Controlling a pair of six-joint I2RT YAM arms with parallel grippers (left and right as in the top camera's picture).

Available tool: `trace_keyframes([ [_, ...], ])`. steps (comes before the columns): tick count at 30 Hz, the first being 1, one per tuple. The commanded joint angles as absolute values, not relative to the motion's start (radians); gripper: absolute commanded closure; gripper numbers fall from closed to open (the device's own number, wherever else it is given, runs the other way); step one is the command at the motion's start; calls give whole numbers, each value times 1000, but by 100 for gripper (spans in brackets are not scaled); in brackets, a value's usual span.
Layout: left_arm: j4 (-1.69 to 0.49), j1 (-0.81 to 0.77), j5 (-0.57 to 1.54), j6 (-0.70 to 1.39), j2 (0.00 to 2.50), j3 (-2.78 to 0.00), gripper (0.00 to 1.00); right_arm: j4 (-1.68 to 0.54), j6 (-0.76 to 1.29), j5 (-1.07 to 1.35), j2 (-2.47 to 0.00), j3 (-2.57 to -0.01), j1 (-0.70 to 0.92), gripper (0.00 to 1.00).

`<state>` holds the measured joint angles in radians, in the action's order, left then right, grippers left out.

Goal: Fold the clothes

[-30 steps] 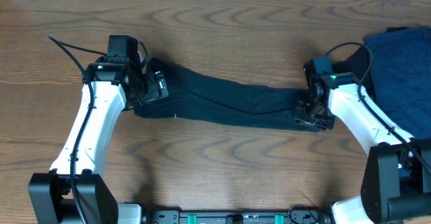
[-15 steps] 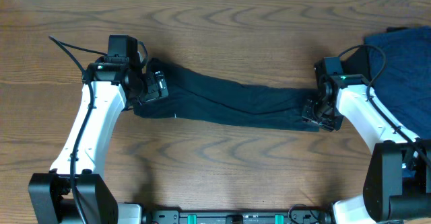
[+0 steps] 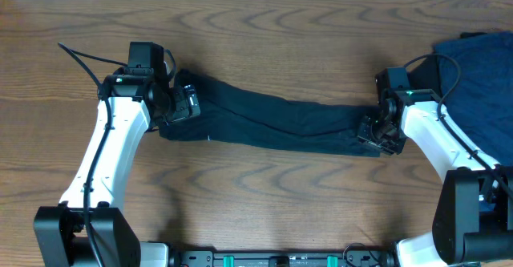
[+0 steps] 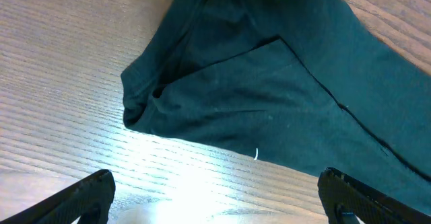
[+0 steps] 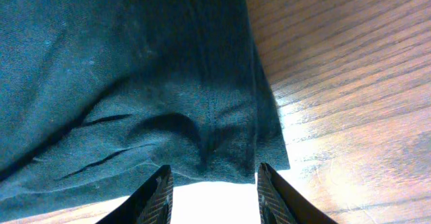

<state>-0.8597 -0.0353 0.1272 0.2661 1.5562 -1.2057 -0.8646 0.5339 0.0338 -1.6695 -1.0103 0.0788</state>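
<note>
wooden desk [image 3: 264, 195] under my two arms, both bent low at opposite ends of one very dark teal-black t-shirt [image 3: 272, 119] lying across the desk's middle. left gripper [image 4: 219, 192] spread wide; right gripper [image 5: 214, 194] half spread at the hem, pinching nothing. i count a second navy-blue garment [image 3: 481, 74] at the right edge.

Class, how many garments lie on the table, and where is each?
2. A dark T-shirt lies bunched lengthwise across the middle; a navy-blue garment sits at the right edge, cut off by the frame, so more may be hidden there.
</note>
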Motion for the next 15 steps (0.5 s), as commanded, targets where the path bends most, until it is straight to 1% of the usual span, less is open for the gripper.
trace_keyframes([
  [1, -863, -33, 119, 268, 1567, -1197, 2, -860, 546, 42, -1674, -999, 72, 60],
  [7, -863, -33, 120, 268, 1567, -1196, 2, -854, 550, 41, -1674, -982, 72, 58],
  [11, -863, -33, 120, 268, 1567, -1197, 2, -828, 550, 42, -1674, -960, 72, 59],
  [13, -863, -33, 120, 268, 1567, -1197, 2, -817, 550, 42, -1674, -959, 72, 61],
  [15, -863, -33, 120, 268, 1567, -1196, 2, -810, 550, 42, -1674, -959, 72, 68],
])
